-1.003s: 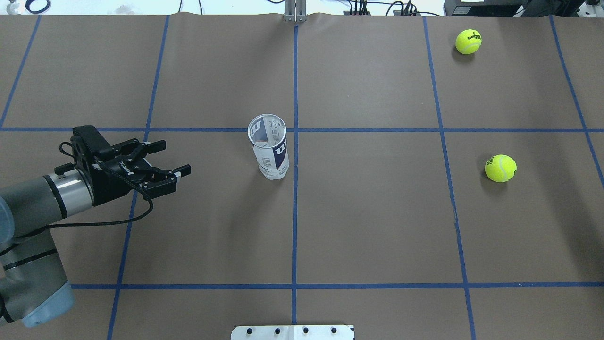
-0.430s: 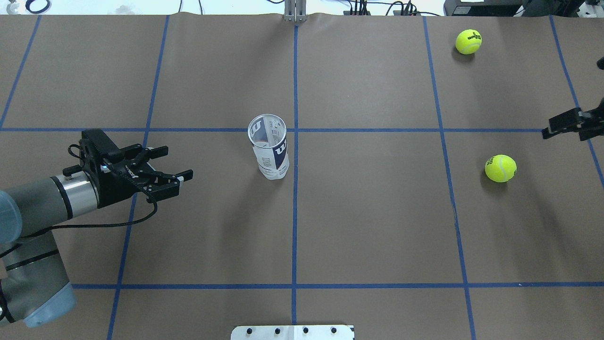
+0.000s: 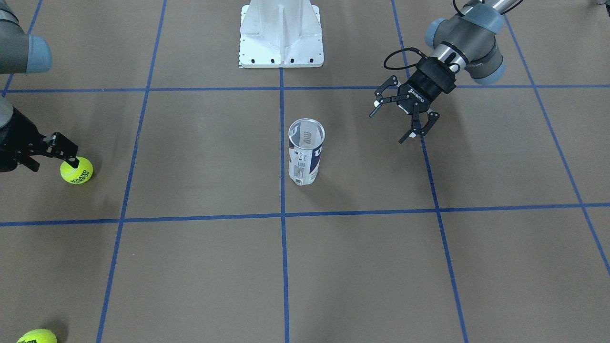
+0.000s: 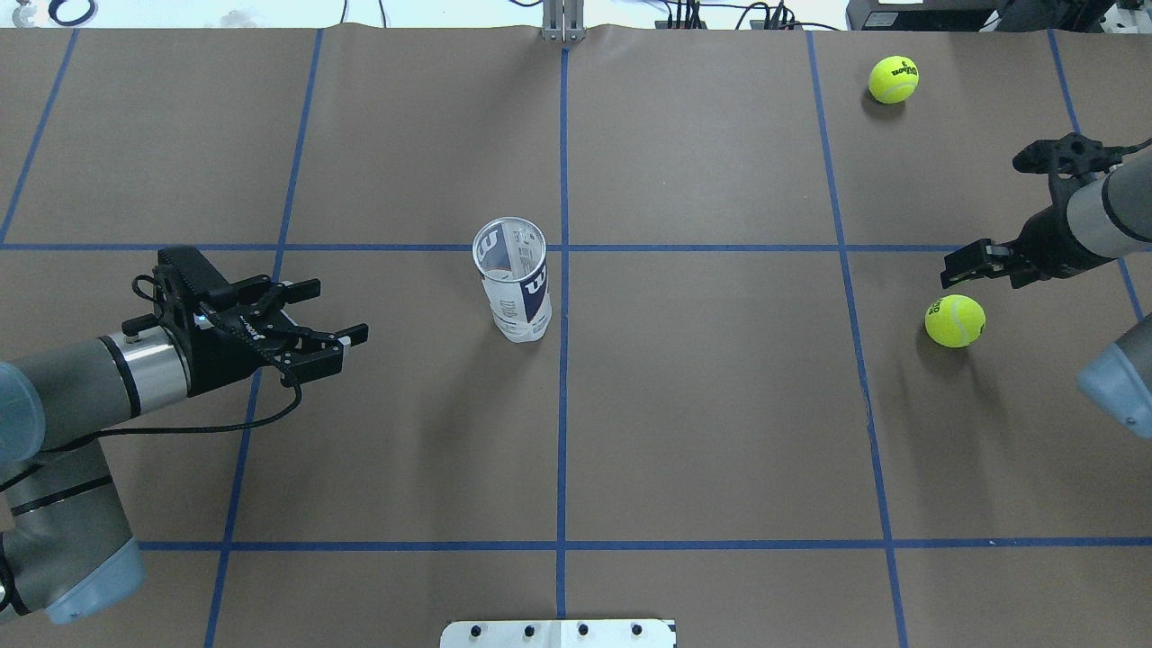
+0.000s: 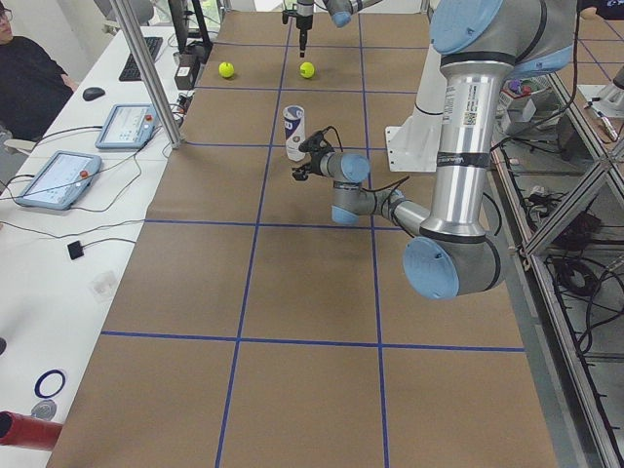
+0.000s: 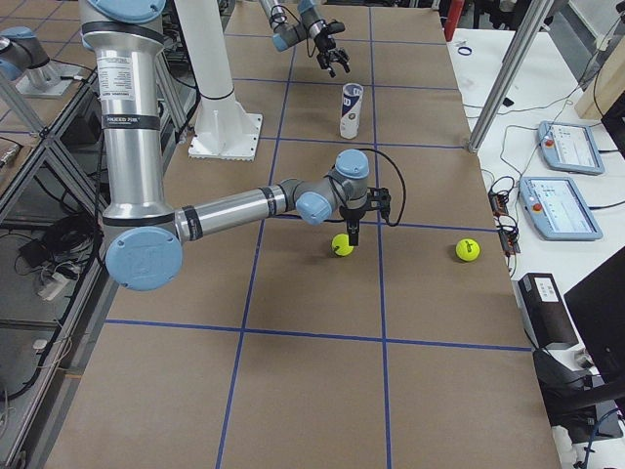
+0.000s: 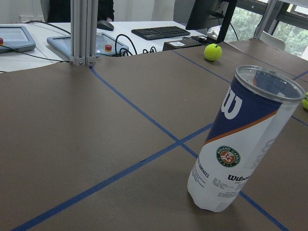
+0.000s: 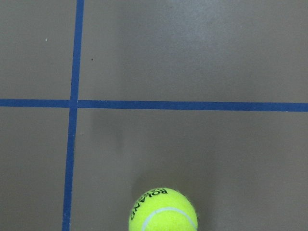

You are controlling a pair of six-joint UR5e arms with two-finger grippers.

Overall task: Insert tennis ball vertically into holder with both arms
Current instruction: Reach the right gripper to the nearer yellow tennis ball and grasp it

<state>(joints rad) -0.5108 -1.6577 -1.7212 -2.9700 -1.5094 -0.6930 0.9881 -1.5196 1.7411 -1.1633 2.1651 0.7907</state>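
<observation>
The holder [image 4: 511, 288] stands upright and empty near the table's middle, its silver rim open at the top; it also shows as the holder [image 3: 306, 152] and fills the left wrist view [image 7: 240, 144]. My left gripper [image 4: 337, 312] hovers open to its left, fingers pointing at it, well apart from it; from the front it is the left gripper [image 3: 387, 127]. A yellow tennis ball [image 4: 955, 320] lies on the right side. My right gripper [image 4: 988, 270] hangs open just above and beside this ball [image 3: 76, 170], one finger over it. The ball [image 8: 162, 211] sits at the right wrist view's bottom edge.
A second tennis ball [image 4: 893, 79] lies at the far right corner. The white robot base [image 3: 281, 43] stands at the near table edge. Blue tape lines grid the brown table. Tablets [image 5: 58, 180] and a seated person [image 5: 24, 78] are on the operators' side.
My right arm has come in from the right edge and moved left to hang over the nearer ball. My left gripper crept slightly toward the holder, then held still.
</observation>
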